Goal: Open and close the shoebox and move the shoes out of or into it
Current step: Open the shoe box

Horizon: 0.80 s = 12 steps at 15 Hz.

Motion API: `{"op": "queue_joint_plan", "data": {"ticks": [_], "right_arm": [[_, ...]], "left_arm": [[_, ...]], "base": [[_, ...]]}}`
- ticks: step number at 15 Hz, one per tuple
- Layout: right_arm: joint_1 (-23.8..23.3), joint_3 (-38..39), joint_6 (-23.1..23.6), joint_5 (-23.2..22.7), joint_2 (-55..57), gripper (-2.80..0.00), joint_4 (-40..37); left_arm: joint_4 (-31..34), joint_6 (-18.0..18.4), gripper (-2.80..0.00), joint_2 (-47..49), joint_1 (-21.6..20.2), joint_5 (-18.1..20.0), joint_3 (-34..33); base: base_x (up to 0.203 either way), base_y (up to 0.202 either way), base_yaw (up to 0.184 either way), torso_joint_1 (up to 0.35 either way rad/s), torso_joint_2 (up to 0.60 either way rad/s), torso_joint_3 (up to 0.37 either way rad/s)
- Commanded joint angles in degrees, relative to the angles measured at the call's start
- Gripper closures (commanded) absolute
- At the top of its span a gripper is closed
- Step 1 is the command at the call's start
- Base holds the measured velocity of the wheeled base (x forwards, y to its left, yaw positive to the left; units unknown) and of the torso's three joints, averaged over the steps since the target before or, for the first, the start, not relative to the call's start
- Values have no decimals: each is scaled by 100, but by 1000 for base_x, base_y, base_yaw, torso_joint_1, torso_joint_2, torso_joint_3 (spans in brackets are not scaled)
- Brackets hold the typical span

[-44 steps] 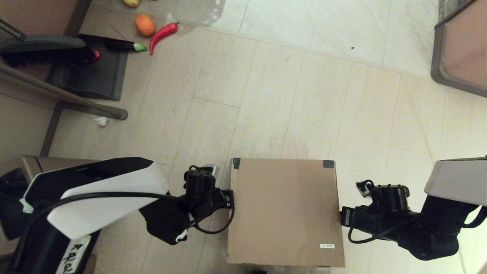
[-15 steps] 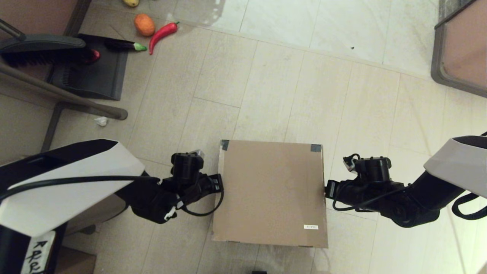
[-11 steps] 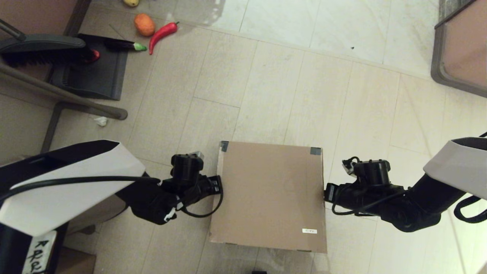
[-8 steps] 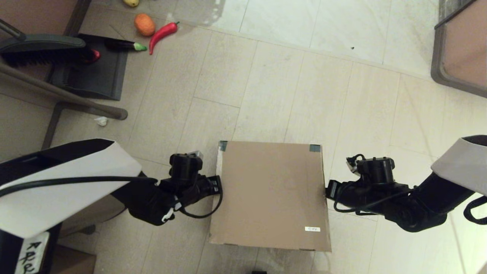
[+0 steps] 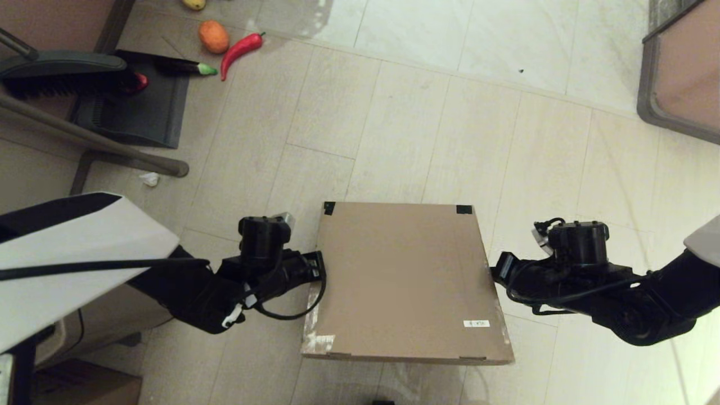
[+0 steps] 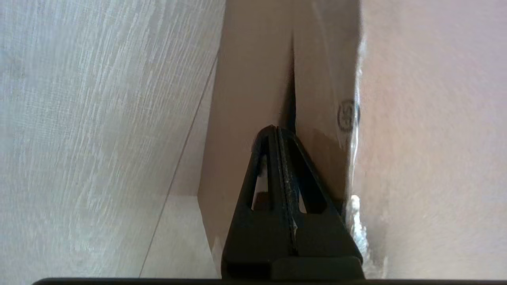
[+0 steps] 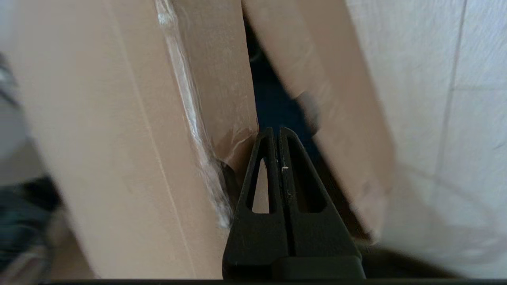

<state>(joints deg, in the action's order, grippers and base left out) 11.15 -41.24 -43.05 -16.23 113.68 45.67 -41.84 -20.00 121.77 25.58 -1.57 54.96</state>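
Observation:
The shoebox (image 5: 402,281) lies on the floor tiles in front of me, plain brown with two black tape corners at its far edge and a small white label (image 5: 476,323) near the front right. Its lid is raised at the near edge. My left gripper (image 5: 322,269) is shut, its tip (image 6: 276,128) wedged at the seam under the lid's left flap (image 6: 317,79). My right gripper (image 5: 496,269) is also shut, its tip (image 7: 276,130) in the gap under the right flap (image 7: 222,79). Dark blue shows inside that gap (image 7: 273,107); the shoes are otherwise hidden.
A dustpan (image 5: 135,107) and brush (image 5: 62,76) sit at the far left beside a slanted metal leg (image 5: 95,143). Toy vegetables lie beyond: an orange (image 5: 214,36), a red chili (image 5: 241,49), an eggplant (image 5: 185,67). A furniture edge (image 5: 675,73) stands far right.
The box first slid away from me between the two grippers. In the last half second its lid's near edge has come up and both grippers have shifted slightly outward.

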Motion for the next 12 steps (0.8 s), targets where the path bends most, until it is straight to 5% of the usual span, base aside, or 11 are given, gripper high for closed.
{"op": "queue_joint_plan", "data": {"ticks": [1,12], "right_arm": [[1,97,-201,-19,-276,0,30],[-43,178,-1592,-287,-892,0,-363]], "left_arm": [[-20,-12,0,-260,9,-10,-62],[158,-12,0,-883,18,-45,32]], "base": [[0,0,0,0,0,0],[0,0,0,0,0,0]]}}
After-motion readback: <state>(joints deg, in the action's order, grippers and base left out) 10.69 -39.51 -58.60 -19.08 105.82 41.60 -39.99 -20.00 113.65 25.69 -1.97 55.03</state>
